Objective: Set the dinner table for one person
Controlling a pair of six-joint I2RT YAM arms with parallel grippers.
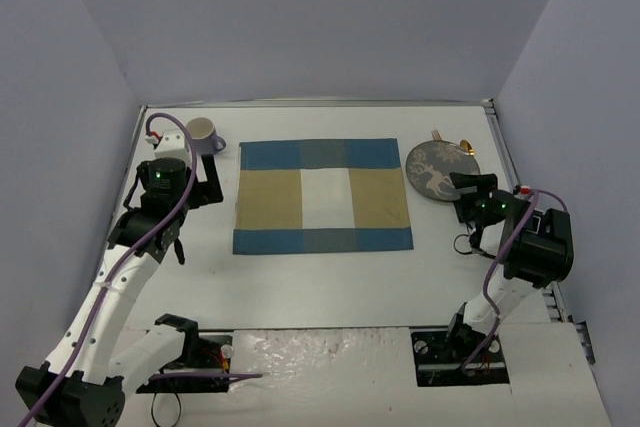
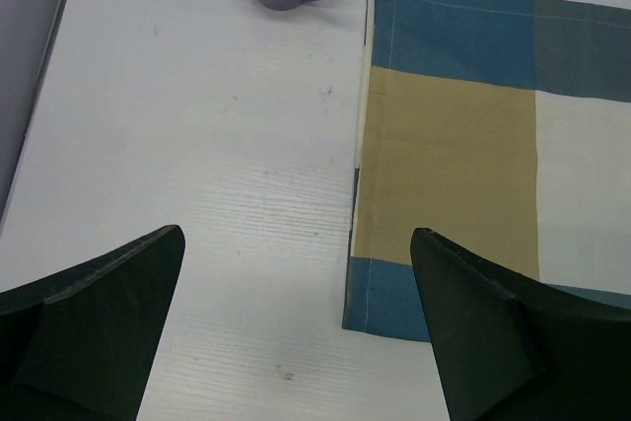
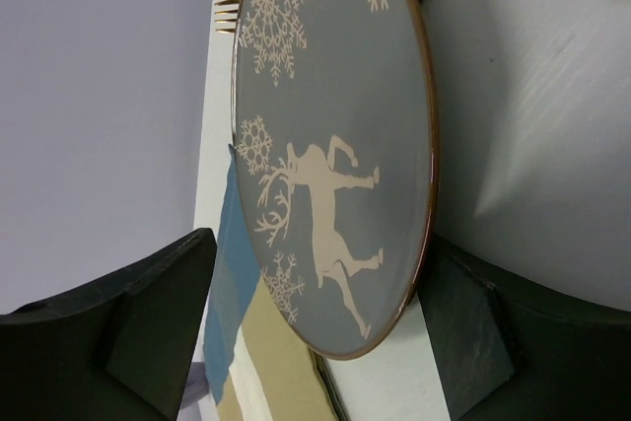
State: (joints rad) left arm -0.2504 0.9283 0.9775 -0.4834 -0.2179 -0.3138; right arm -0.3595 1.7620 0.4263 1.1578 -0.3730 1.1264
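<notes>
Black wedge-shaped fingers [image 2: 99,327] of the left gripper [image 2: 298,239] fill the near corners of the left wrist view, spread wide over bare white surface. That surface is the dinner table [image 1: 330,292]: a large, flat, white rectangular tabletop with a thin metal rim [image 1: 320,104]. It fills the floor between pale lilac walls [image 1: 300,17], from the arm bases [image 1: 190,352] out to the far wall. Close up it shows faint ribbing and a few dark specks.

A blue-and-tan checked cloth placemat [image 1: 322,196] lies at its middle. Broad bare strips run along the mat's near and left sides; the far strip is narrower. A purple ceramic mug [image 1: 203,133] stands near the far left corner, beyond the left gripper. A round grey plate [image 1: 438,169] with a gold edge and a cream reindeer-and-snowflake print sits at the mat's far right corner, close to the right rim.

The right gripper [image 3: 320,244] has its jaws apart astride the plate's near edge; one finger looks to touch it, the other stands clear. Gold cutlery [image 1: 466,148] pokes out from behind the plate, mostly hidden. Whether the plate lies flat I cannot tell. The right arm covers part of the right rim.
</notes>
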